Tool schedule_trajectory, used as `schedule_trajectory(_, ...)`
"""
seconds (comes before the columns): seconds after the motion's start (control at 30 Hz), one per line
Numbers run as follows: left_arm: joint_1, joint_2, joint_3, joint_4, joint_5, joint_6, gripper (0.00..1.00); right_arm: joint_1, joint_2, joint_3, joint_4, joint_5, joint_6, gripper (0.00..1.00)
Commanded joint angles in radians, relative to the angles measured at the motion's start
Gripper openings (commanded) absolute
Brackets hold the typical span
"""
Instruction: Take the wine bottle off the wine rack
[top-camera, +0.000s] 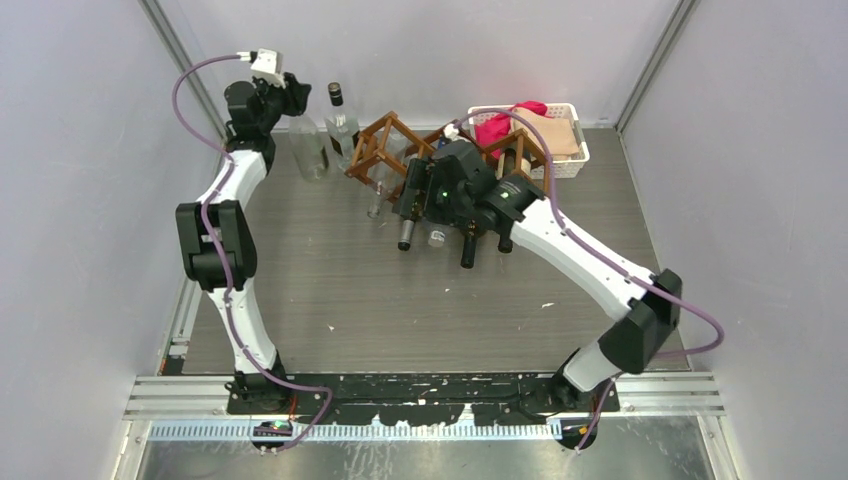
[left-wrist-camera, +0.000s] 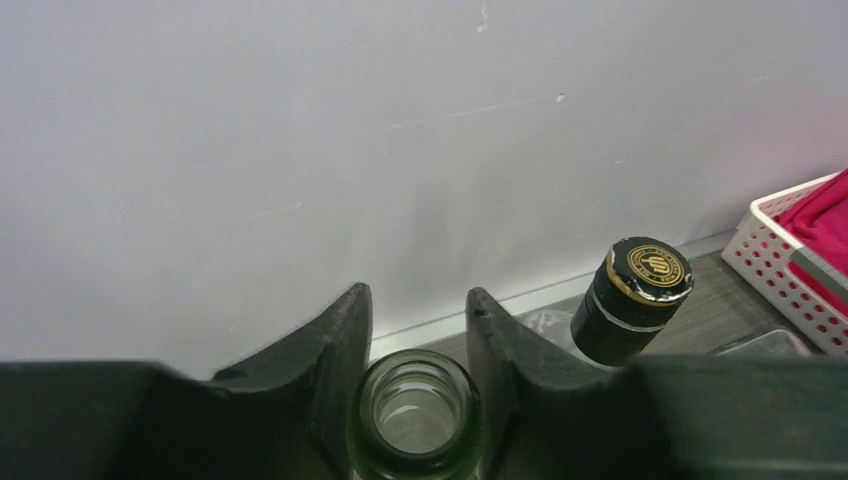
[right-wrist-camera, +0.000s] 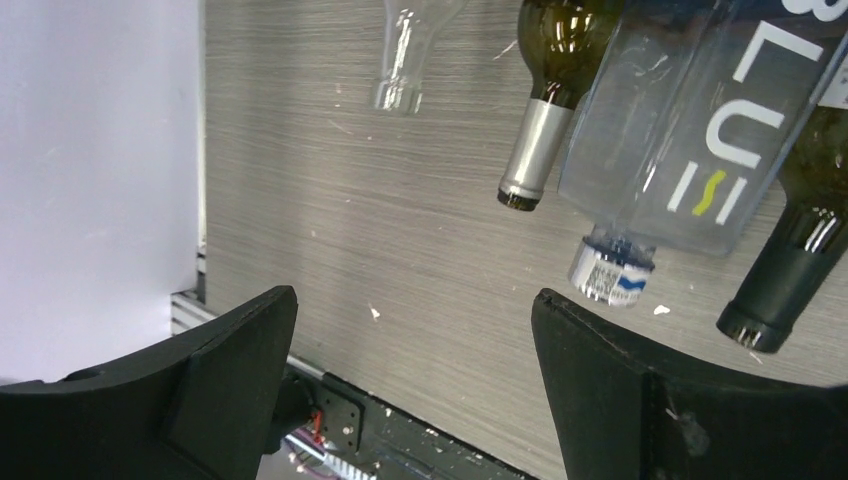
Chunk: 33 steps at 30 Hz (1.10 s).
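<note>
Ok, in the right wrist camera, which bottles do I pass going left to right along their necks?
Clear glass bottle → green bottle with silver foil → blue-tinted plastic bottle → dark bottle with black foil.

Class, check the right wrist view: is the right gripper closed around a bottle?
No: the right gripper stands wide open, with only the table surface showing between its jaws.

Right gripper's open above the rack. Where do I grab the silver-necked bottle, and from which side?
Probably best to grip the silver neck from above with the right gripper. It juts free of the rack toward the arms, while the body is crowded by the plastic bottle alongside.
</note>
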Motion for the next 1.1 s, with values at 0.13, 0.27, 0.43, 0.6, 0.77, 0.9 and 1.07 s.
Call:
schedule_trajectory(0.13,-0.003,-0.145,-0.036,0.111,0.017,0.111,1.00,0.003,0.176,0.130,0.052,0.088,-0.051,0.96)
schedule_trajectory(0.27,0.017,-0.222,-0.052,-0.045,0.031,0.144,1.00,0.021,0.259,0.175,0.096,0.132,-0.062,0.96)
schedule_trajectory(0.43,0.067,-0.327,-0.030,-0.286,0.059,0.148,1.00,0.034,0.357,0.229,0.145,0.165,-0.062,0.95)
schedule_trajectory(0.6,0.123,-0.435,-0.010,-0.540,0.078,0.174,1.00,0.034,0.436,0.251,0.206,0.177,-0.022,0.89)
schedule_trajectory(0.77,0.145,-0.520,-0.024,-0.733,0.116,0.234,1.00,0.036,0.486,0.258,0.248,0.209,0.013,0.84)
schedule_trajectory(0.9,0.144,-0.581,-0.081,-0.783,0.148,0.271,1.00,0.041,0.524,0.282,0.269,0.237,0.023,0.79)
schedule_trajectory(1.07,0.144,-0.600,-0.083,-0.859,0.188,0.284,0.99,0.043,0.567,0.294,0.301,0.252,0.051,0.72)
